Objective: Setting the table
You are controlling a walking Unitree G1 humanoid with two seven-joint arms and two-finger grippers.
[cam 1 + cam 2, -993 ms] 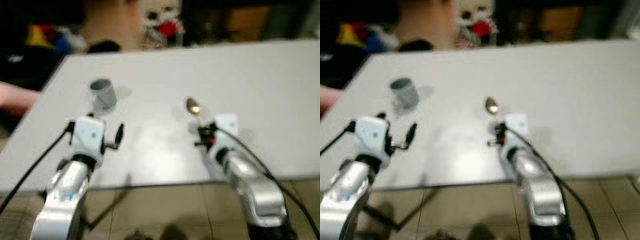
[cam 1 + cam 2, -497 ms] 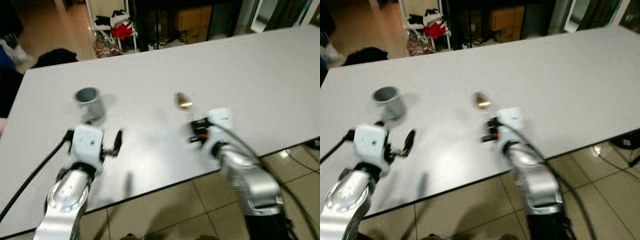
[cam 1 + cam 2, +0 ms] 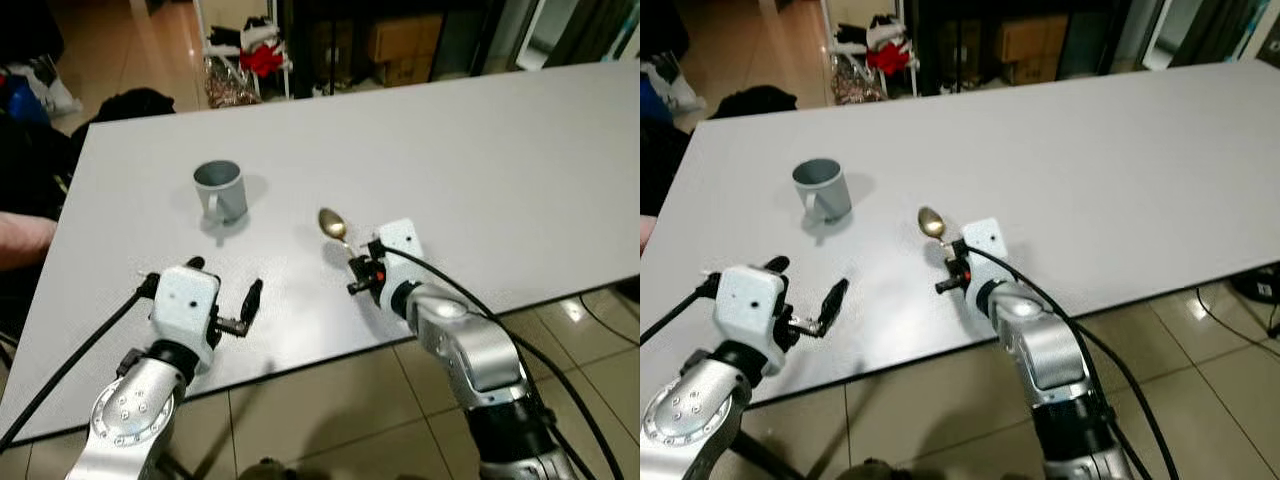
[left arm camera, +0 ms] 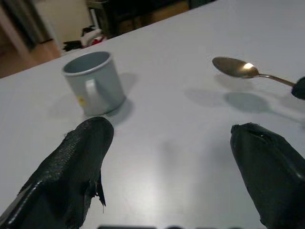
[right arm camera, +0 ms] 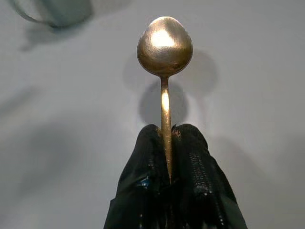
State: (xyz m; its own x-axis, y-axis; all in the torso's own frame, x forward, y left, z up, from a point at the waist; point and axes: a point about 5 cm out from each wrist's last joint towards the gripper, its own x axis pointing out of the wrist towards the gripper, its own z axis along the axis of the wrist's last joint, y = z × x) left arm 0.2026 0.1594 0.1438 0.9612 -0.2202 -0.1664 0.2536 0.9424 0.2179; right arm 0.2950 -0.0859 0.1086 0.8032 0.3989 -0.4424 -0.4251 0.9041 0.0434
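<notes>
A grey mug (image 3: 221, 190) stands upright on the white table (image 3: 480, 150), toward its left side. My right gripper (image 3: 361, 272) is shut on the handle of a gold spoon (image 3: 333, 225), whose bowl (image 5: 165, 46) hovers just above the tabletop to the right of the mug. My left gripper (image 3: 222, 295) stands open over the table's near edge, in front of the mug, with nothing between its fingers (image 4: 81, 162). In the left wrist view the mug (image 4: 93, 81) and the spoon (image 4: 236, 68) lie ahead of those fingers.
The table's near edge (image 3: 330, 355) runs under both arms, with tiled floor (image 3: 330, 420) below. A person's arm (image 3: 25, 240) shows at the far left. Shelves, boxes and clutter (image 3: 260, 60) stand behind the table's far edge.
The camera has shifted and the blur has cleared. My right gripper keeps the spoon, now closer to the mug. The left gripper stays open near the table's front edge.
</notes>
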